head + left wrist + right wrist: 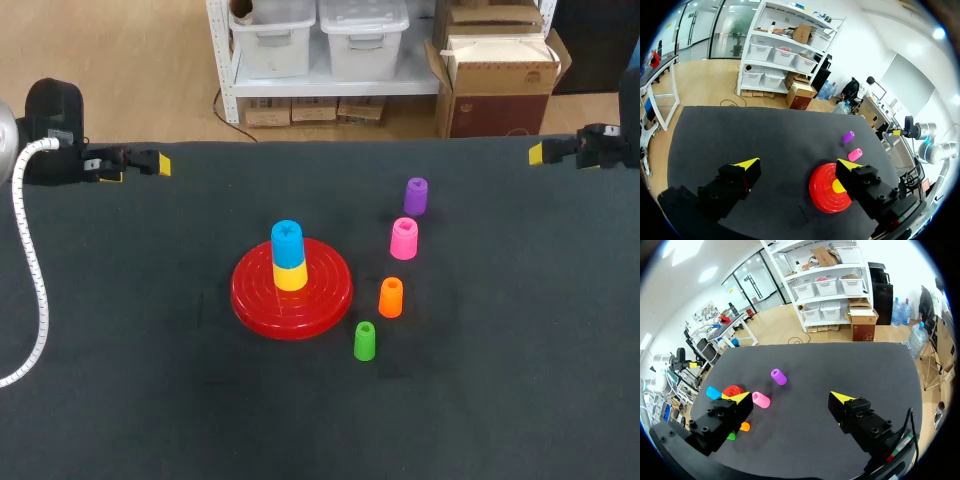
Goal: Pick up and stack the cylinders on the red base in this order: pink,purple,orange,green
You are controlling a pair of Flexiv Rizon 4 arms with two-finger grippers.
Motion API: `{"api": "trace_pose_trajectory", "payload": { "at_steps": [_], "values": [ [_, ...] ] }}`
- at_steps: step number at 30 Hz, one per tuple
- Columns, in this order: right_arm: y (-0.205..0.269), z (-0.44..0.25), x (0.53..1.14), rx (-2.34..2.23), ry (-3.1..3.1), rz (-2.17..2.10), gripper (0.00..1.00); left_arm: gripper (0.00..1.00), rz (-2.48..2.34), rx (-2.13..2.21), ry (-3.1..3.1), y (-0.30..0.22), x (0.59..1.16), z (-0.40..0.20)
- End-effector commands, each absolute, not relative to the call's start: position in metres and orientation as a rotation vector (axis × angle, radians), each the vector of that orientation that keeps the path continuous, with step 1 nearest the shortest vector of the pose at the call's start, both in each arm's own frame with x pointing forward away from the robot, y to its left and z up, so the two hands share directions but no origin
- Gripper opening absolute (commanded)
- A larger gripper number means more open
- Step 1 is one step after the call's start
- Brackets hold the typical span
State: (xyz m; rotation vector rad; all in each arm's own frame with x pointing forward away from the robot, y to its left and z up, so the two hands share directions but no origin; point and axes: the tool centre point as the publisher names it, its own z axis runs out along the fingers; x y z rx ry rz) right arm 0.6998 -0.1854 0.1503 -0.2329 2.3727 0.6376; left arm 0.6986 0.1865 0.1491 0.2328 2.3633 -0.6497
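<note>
"Status?"

"Both tools are released, fingers apart, nothing in them. My left tool [135, 168] is at the upper left of the head view and my right tool [791, 396] at the upper right, both well apart from the pieces."

"Where are the pieces?"

"The red base [255, 300] lies just left of centre on the bench [120, 400]. It already carries a yellow cylinder [290, 278] with a blue cylinder [287, 238] on top. To its right, four loose ones stand upright in a slanting row. The purple cylinder [416, 196] is highest in the frame, with the pink cylinder [404, 239] just below it. Then comes the orange cylinder [391, 297], and the green cylinder [365, 341] is lowest, near the base's rim."

"Which goes first?"

"Pink. None of the four is stacked yet. I judge my right arm the better choice, since the row lies on its side of the base."

"How would you do it well?"

"I'd come straight down over pink with the fingers wide, turned so they close from its left and right, where the bench is bare. Purple and orange are near neighbours and could be knocked over. I'd grip it level around the middle and lift clear above the blue top before crossing. Then I'd centre it, lower until it seats, and only then let go. A tilted grip would probably spoil the seating."
</note>
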Motion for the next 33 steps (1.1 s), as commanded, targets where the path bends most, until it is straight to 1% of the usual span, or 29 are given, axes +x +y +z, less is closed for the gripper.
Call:
{"api": "trace_pose_trajectory", "payload": {
  "at_steps": [1, 7, 16, 20, 25, 33],
  "values": [
    [-0.185, 0.150, 0.700, -0.233, 2.373, 0.637, 1.00, 1.00, -0.639, 0.230, 2.372, 0.185, 0.699, 0.150],
    [-0.185, 0.150, 0.700, -0.233, 2.373, 0.637, 1.00, 1.00, -0.656, 0.269, 2.347, 0.182, 0.694, 0.152],
    [-0.185, 0.150, 0.700, -0.233, 2.373, 0.637, 1.00, 1.00, -0.819, 0.917, 1.907, 0.161, 0.636, 0.183],
    [-0.185, 0.150, 0.700, -0.233, 2.373, 0.637, 1.00, 1.00, -0.802, 1.124, 1.843, 0.163, 0.621, 0.181],
    [-0.185, 0.150, 0.700, -0.233, 2.373, 0.637, 1.00, 1.00, -0.689, 1.132, 1.891, 0.164, 0.627, 0.173],
    [-0.185, 0.150, 0.700, -0.233, 2.373, 0.637, 1.00, 1.00, -0.683, 1.102, 1.893, 0.158, 0.634, 0.174]
  ]
}}
